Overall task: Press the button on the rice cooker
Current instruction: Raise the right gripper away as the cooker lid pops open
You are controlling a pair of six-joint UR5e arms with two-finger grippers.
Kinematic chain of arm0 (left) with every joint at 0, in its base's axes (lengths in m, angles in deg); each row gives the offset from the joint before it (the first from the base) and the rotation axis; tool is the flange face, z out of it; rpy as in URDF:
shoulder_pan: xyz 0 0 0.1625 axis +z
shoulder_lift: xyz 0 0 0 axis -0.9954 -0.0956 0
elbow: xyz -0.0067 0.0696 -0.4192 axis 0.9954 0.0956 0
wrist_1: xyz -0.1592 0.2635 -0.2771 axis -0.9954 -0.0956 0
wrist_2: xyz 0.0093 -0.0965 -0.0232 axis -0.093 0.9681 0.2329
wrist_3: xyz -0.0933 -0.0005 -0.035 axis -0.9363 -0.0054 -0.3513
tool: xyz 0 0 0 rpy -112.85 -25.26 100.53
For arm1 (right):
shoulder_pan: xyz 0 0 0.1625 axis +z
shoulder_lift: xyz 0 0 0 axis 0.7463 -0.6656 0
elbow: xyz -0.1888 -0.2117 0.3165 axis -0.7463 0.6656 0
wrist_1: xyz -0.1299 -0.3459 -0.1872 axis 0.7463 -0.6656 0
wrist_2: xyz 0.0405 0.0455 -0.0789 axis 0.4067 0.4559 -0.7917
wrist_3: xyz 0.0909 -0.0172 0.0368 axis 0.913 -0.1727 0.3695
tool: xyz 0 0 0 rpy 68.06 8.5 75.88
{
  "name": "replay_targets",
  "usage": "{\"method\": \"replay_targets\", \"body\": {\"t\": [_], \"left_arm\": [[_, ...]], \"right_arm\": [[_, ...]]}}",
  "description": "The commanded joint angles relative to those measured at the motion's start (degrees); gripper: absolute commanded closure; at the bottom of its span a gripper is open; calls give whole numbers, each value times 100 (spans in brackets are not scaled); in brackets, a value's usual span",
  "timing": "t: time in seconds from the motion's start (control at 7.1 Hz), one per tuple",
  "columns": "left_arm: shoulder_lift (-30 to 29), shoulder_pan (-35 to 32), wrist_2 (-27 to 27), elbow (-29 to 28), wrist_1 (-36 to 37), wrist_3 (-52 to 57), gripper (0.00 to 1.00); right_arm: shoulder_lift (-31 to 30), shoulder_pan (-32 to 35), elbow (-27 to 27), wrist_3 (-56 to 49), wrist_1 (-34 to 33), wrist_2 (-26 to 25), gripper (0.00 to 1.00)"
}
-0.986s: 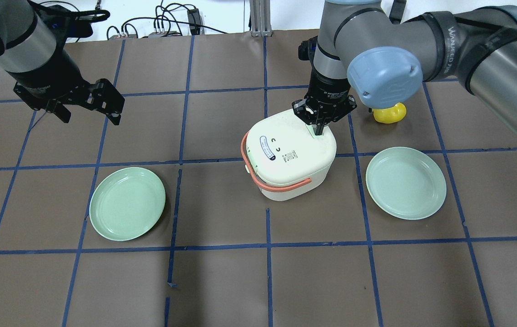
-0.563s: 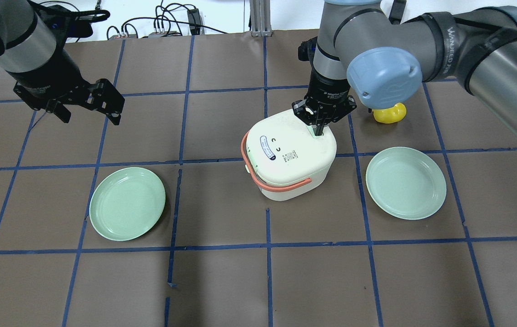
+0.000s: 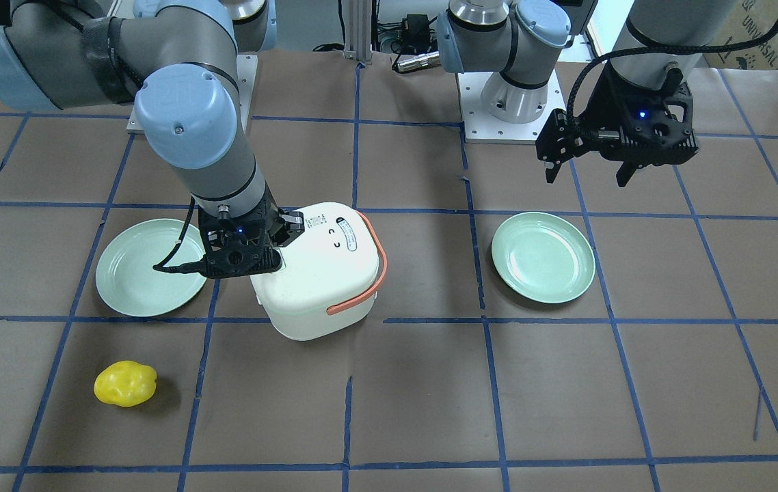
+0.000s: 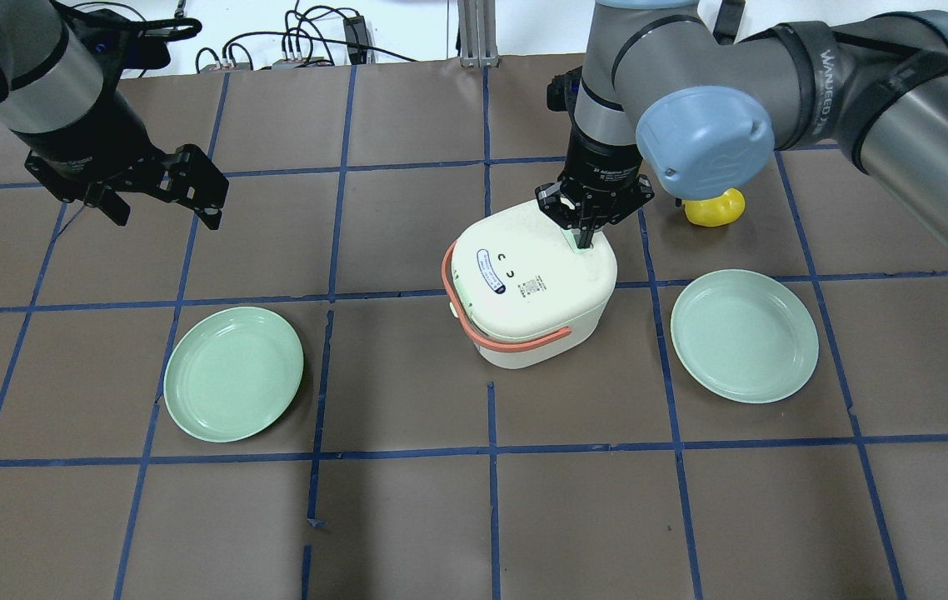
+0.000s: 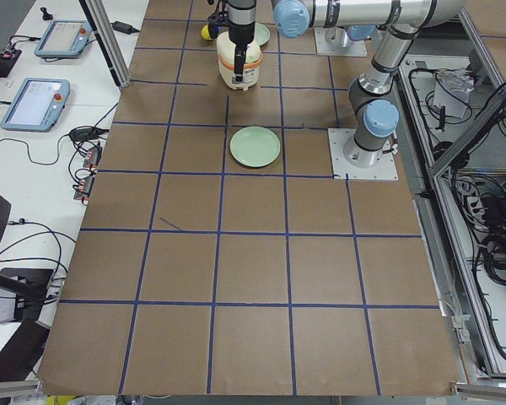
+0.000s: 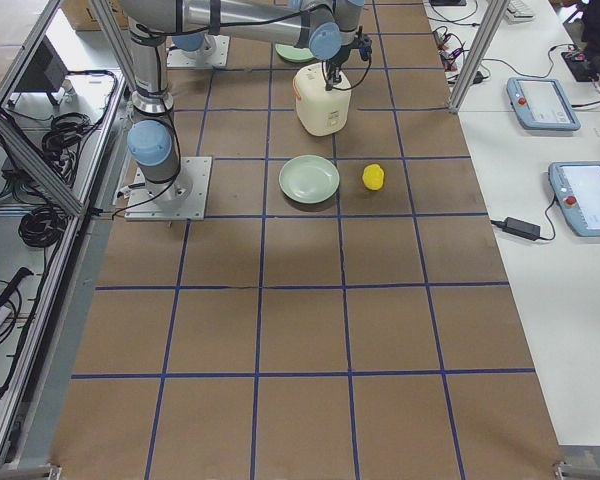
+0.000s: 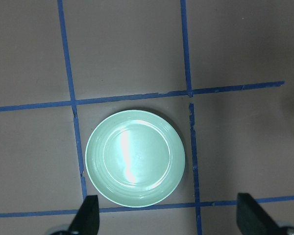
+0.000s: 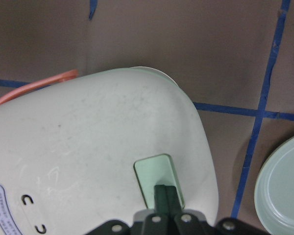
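Observation:
A white rice cooker (image 4: 528, 283) with an orange handle (image 4: 516, 340) stands mid-table; it also shows in the front view (image 3: 317, 273). Its pale green button (image 8: 157, 178) sits on the lid's far right corner. My right gripper (image 4: 584, 242) is shut, pointing straight down, with its closed fingertips (image 8: 165, 195) resting on the button. In the front view the right gripper (image 3: 273, 258) hides the button. My left gripper (image 4: 162, 208) is open and empty, held above the table at the far left, well away from the cooker. In its wrist view the fingertips (image 7: 90, 215) stand wide apart.
Two pale green plates lie on the table, one at the front left (image 4: 233, 372) and one to the right of the cooker (image 4: 744, 335). A yellow toy (image 4: 715, 208) lies behind the right plate. Blue tape lines grid the brown table.

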Motion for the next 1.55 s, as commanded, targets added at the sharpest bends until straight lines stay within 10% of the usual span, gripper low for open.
{"method": "replay_targets", "body": {"t": [0.0, 0.28, 0.7, 0.85, 1.41], "left_arm": [[0, 0, 0, 0, 0, 0, 0], [0, 0, 0, 0, 0, 0, 0], [0, 0, 0, 0, 0, 0, 0], [0, 0, 0, 0, 0, 0, 0], [0, 0, 0, 0, 0, 0, 0]], "right_arm": [[8, 0, -4, -7, -4, -8, 89], [-79, 0, 101, 19, 49, -78, 81], [-282, -174, 1249, 90, 830, -340, 4], [-299, -367, 1532, -128, 1092, -934, 0], [-299, -615, 1508, -543, 1358, -756, 0]]}}
